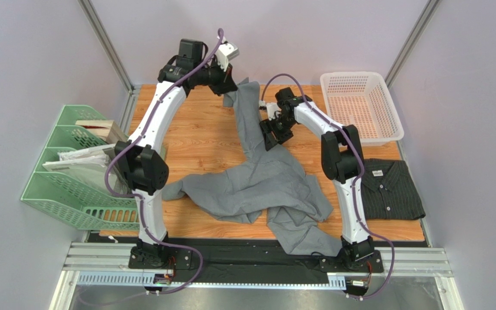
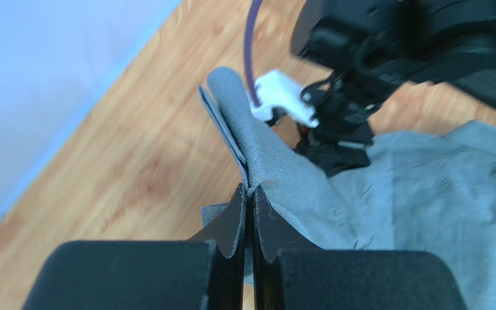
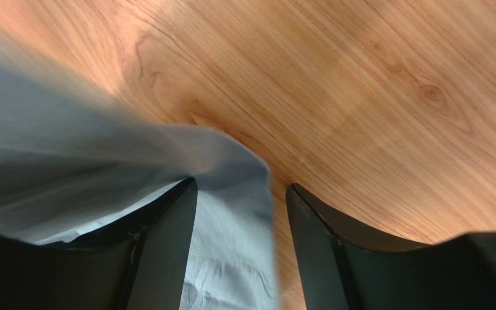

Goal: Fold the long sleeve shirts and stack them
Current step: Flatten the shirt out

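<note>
Grey long sleeve shirt [image 1: 263, 187] sprawls unfolded across the middle of the worktop [image 1: 192, 142], one part draping over the near edge, so I judge its folding and the stacking are all left to do. The charcoal pinstriped shirt [image 1: 393, 190] lies folded by the right edge, apparently finished. My left pincer [image 2: 249, 190] is clamped on a grey sleeve raised toward the far edge. My right pincer [image 3: 241, 184] stands apart, the sleeve's edge loose between its jaws.
</note>
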Controlling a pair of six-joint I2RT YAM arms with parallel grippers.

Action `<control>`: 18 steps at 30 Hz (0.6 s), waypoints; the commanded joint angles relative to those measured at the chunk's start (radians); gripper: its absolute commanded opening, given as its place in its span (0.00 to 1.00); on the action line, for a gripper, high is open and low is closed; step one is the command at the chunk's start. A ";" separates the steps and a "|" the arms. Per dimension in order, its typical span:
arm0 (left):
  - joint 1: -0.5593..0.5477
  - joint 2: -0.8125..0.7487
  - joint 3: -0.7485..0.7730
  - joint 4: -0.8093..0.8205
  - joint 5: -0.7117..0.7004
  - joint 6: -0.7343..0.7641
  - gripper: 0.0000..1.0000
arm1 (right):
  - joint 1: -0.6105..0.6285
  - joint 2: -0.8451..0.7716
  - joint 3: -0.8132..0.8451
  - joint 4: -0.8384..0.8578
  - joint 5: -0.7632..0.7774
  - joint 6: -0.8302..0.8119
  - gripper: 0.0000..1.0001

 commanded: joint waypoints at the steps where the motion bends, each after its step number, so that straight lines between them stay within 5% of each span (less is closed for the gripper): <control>1: 0.005 -0.099 -0.038 0.174 0.158 -0.016 0.00 | -0.041 0.077 -0.055 -0.012 -0.144 0.044 0.63; 4: 0.008 -0.101 -0.038 0.181 0.175 -0.014 0.00 | -0.091 0.081 -0.058 0.025 -0.324 0.090 0.59; 5: 0.009 -0.101 -0.038 0.176 0.175 -0.013 0.00 | -0.104 0.080 -0.058 0.034 -0.357 0.091 0.46; 6: 0.009 -0.099 -0.039 0.173 0.174 -0.005 0.00 | -0.107 0.077 -0.054 0.045 -0.418 0.093 0.42; 11: 0.011 -0.081 -0.027 0.155 0.169 0.007 0.00 | -0.109 0.066 -0.003 0.092 -0.554 0.122 0.53; 18: 0.014 -0.061 -0.003 0.150 0.169 -0.002 0.00 | -0.103 0.098 0.073 0.169 -0.652 0.182 0.54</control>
